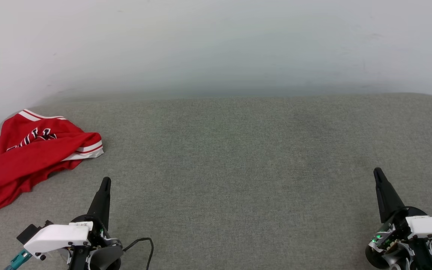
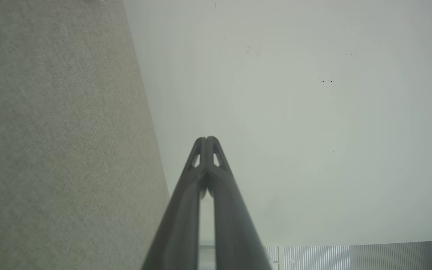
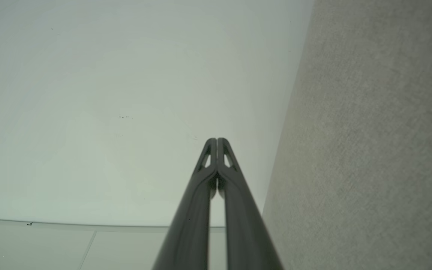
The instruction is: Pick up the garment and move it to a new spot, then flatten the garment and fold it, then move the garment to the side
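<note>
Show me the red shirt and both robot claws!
The garment (image 1: 32,161): head view, on its crumpled red middle.
The left gripper (image 1: 106,181): head view, at its shut fingertips.
The right gripper (image 1: 377,171): head view, at its shut fingertips.

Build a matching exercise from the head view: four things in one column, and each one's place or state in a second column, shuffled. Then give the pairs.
Column one
1. red jersey-style garment with white striped trim
2. left gripper with two long dark fingers
3. right gripper with two long dark fingers
4. grey woven fabric surface

Column two
A. lower right, shut, holding nothing
B. crumpled at the surface's far left edge
C. spreads under everything, up to the pale wall
D. lower left, shut, near the garment but apart from it

Pairs: 1-B, 2-D, 3-A, 4-C
</note>
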Robot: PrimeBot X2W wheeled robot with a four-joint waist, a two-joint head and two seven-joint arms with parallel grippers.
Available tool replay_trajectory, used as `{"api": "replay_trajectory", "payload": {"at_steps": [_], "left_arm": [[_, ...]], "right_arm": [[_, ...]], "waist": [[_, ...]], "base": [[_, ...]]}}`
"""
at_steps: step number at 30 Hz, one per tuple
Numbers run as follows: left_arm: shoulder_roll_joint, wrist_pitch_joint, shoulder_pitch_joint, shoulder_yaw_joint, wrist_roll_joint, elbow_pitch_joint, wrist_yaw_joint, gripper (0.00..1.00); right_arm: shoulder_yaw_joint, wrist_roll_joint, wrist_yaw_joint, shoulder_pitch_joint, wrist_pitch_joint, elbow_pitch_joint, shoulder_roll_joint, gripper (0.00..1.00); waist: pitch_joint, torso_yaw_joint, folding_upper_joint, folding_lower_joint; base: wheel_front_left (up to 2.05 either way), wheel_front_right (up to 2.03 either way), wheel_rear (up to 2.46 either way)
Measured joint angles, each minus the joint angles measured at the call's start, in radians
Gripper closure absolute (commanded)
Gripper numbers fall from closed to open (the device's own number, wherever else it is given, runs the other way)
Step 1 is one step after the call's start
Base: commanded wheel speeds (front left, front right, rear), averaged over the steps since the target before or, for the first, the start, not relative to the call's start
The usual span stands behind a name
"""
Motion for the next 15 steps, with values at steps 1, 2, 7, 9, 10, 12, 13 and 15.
{"api": "replay_trajectory", "payload": {"at_steps": [1,2,7,9,10,12,13,15], "left_arm": [[0.0,0.0,0.0,0.0,0.0,0.0,0.0,1.0],[0.0,0.0,0.0,0.0,0.0,0.0,0.0,1.0],[0.0,0.0,0.0,0.0,0.0,0.0,0.0,1.0],[0.0,0.0,0.0,0.0,0.0,0.0,0.0,1.0],[0.0,0.0,0.0,0.0,0.0,0.0,0.0,1.0],[0.0,0.0,0.0,0.0,0.0,0.0,0.0,1.0],[0.0,0.0,0.0,0.0,0.0,0.0,0.0,1.0],[0.0,0.0,0.0,0.0,0.0,0.0,0.0,1.0]], "right_arm": [[0.0,0.0,0.0,0.0,0.0,0.0,0.0,1.0],[0.0,0.0,0.0,0.0,0.0,0.0,0.0,1.0],[0.0,0.0,0.0,0.0,0.0,0.0,0.0,1.0],[0.0,0.0,0.0,0.0,0.0,0.0,0.0,1.0],[0.0,0.0,0.0,0.0,0.0,0.0,0.0,1.0],[0.0,0.0,0.0,0.0,0.0,0.0,0.0,1.0],[0.0,0.0,0.0,0.0,0.0,0.0,0.0,1.0],[0.0,0.0,0.0,0.0,0.0,0.0,0.0,1.0]], "waist": [[0.0,0.0,-0.0001,0.0],[0.0,0.0,0.0,0.0],[0.0,0.0,0.0,0.0],[0.0,0.0,0.0,0.0],[0.0,0.0,0.0,0.0],[0.0,0.0,0.0,0.0],[0.0,0.0,0.0,0.0],[0.0,0.0,0.0,0.0]], "base": [[0.0,0.0,0.0],[0.0,0.0,0.0],[0.0,0.0,0.0],[0.0,0.0,0.0],[0.0,0.0,0.0],[0.0,0.0,0.0],[0.0,0.0,0.0],[0.0,0.0,0.0]]}}
